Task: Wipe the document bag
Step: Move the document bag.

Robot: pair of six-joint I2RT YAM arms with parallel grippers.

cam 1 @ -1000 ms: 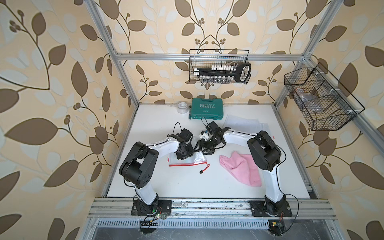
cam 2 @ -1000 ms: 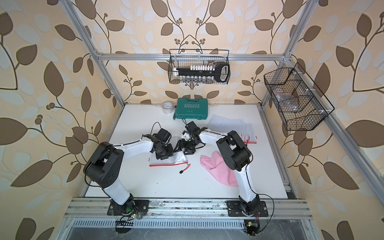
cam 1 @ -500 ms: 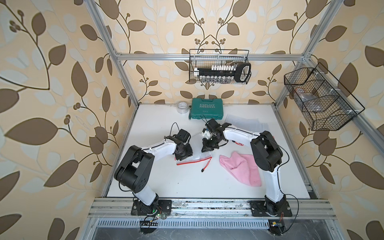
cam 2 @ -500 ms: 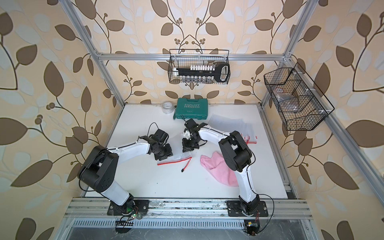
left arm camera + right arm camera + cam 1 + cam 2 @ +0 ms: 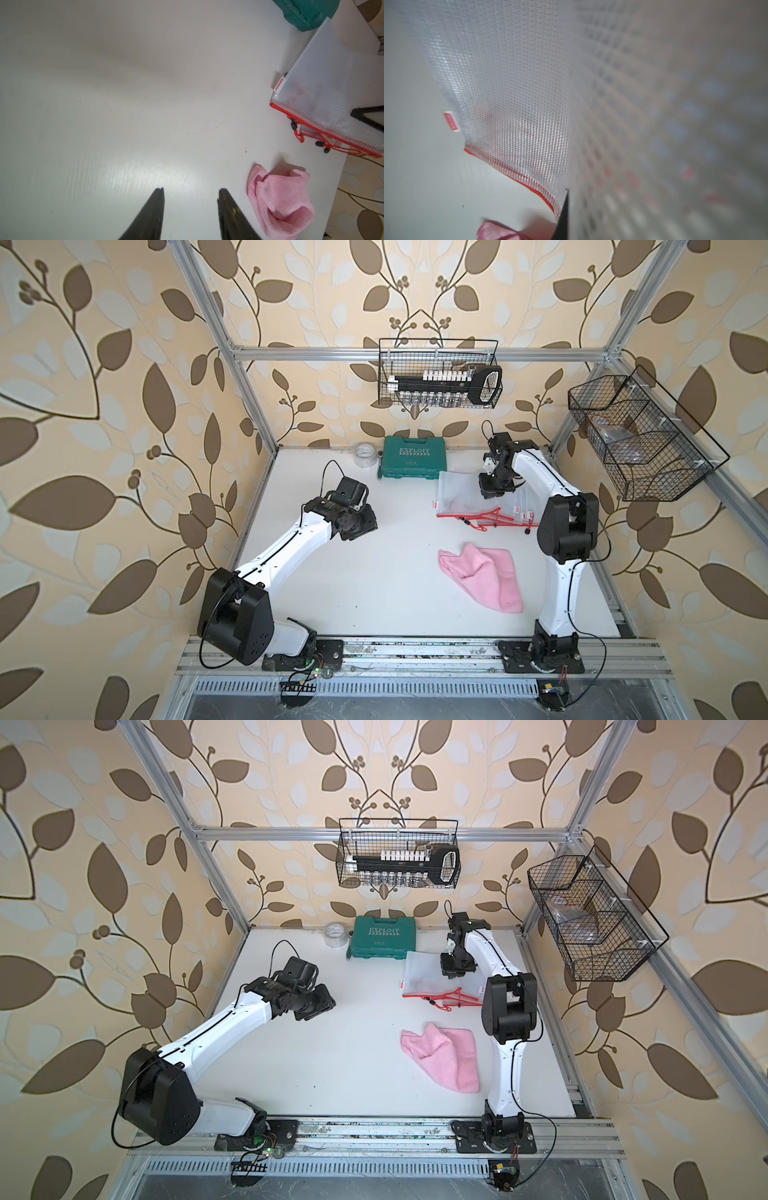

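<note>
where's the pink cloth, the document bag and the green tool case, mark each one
pink cloth (image 5: 484, 578): in a top view, middle of the crumpled fabric
document bag (image 5: 457, 494): in a top view, on its clear mesh face
green tool case (image 5: 413, 457): in a top view, centre of the lid

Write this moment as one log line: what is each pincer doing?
left pincer: open above table | right pincer: shut on document bag | pink cloth: lying on table, untouched

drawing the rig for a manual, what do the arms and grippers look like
Both the left arm and right arm have white tapered links and bulky black joint housings. A thin black cable loops at each wrist. The left gripper has black pointed fingers; the right gripper is black too.
</note>
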